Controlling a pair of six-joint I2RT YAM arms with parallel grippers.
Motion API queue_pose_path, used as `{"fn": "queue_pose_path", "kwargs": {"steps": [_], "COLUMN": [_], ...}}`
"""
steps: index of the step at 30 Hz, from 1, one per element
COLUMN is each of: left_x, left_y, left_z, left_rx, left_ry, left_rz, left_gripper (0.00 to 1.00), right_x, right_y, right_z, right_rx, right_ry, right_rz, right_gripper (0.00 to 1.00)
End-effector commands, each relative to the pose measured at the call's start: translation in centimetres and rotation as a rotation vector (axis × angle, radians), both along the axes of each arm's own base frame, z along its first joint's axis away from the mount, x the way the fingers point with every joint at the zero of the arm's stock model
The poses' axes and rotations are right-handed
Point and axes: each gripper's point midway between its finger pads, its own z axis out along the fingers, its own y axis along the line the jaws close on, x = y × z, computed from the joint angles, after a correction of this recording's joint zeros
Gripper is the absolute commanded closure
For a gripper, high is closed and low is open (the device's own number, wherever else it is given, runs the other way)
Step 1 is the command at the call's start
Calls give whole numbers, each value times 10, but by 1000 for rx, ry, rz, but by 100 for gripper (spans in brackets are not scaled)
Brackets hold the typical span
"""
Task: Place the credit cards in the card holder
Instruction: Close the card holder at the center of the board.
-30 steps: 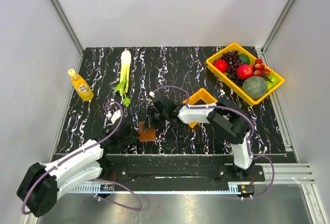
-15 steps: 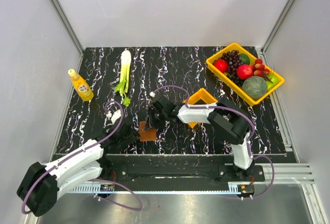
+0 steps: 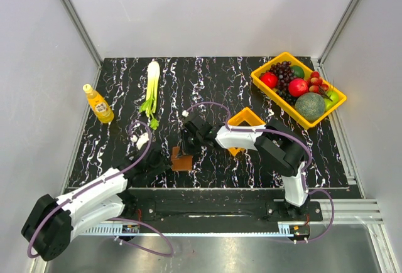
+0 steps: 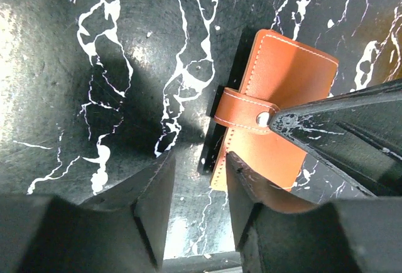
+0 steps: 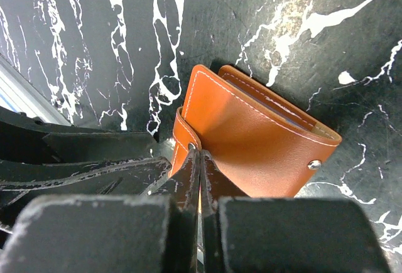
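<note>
The card holder point(image 3: 181, 162) lies on the table point(image 3: 251, 81), left gripper point(image 4: 198, 166) beside it, right gripper point(image 5: 200, 160) behind.

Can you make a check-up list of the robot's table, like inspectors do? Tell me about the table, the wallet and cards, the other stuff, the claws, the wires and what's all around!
Surface: black marble-patterned table, no spills seen.
Job's things: brown card holder lies folded, strap across its face; no loose credit cards seen.
Clutter: small orange bin, yellow tray of fruit, yellow bottle, leek.
Claws: left claw open by the holder's edge, gripping nothing; right claw shut, tips at the strap's snap.
Cables: purple cables loop along both arms, no snag seen.
Surroundings: plain grey walls, metal rail at the near edge.
</note>
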Motion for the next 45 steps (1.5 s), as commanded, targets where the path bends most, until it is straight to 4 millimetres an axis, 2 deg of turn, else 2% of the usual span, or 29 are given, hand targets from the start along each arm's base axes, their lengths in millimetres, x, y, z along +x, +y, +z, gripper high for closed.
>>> {"fn": "queue_pose_path", "kwargs": {"steps": [1,3,6,12,18,20,22,25,29,45], "left_x": [4,9,10,5,1,0,-1,-1,-4,-6], "left_y": [-2,-9,-12,-6,8,9,9,18,22,21], "left_z": [7,15,16,-5,-8,-6,0,6,3,-5], "left_rx": [0,-35,-36,75,247,273,304,372,399,436], "left_ry": [-37,-71,-77,7,62,69,59,68,94,144], "left_rz": [-24,-37,-60,-96,-106,-113,-113,-92,-82,-69], "left_gripper": [55,51,48,48,47,41,40,27,20,21], "right_x": [6,6,4,2,3,4,4,4,3,0], "right_y": [2,2,2,4,4,4,4,3,5,-4], "right_z": [27,25,20,18,19,20,21,21,22,36], "right_rx": [3,3,1,11,14,18,19,16,26,55], "right_ry": [-71,-66,-54,-47,-50,-51,-53,-54,-56,-69], "right_rz": [9,5,9,13,13,8,7,7,10,-29], "right_gripper": [100,100,100,100,100,100,100,100,100,100]}}
